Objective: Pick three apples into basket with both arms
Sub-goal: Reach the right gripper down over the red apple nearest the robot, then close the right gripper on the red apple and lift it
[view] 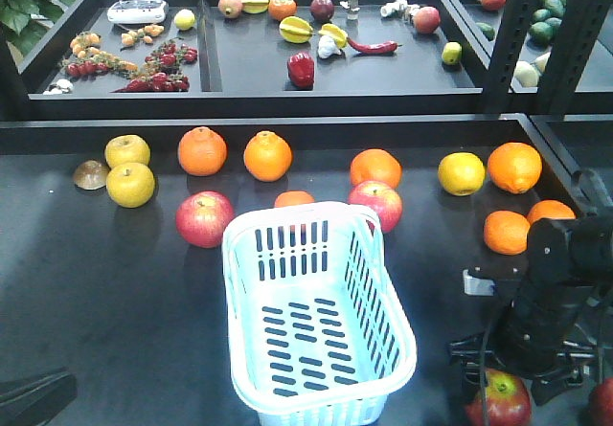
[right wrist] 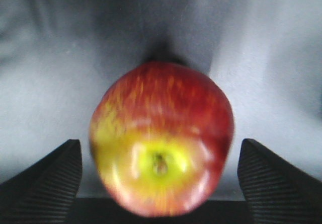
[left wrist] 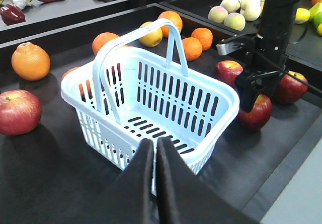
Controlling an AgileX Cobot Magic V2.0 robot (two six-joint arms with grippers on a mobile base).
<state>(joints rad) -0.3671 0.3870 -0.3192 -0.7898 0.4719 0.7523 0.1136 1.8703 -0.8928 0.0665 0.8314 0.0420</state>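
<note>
The pale blue basket stands empty mid-table; it also shows in the left wrist view. My right gripper is open and straddles a red-yellow apple, with a gap on each side. That apple lies on the table right of the basket, under my right arm. Two more apples lie behind the basket, left and right. Another shows at the right edge. My left gripper is shut and empty, well to the left of the basket.
Oranges and yellow fruits lie along the back of the table. A raised black ledge separates it from trays of mixed produce. A dark post stands back right.
</note>
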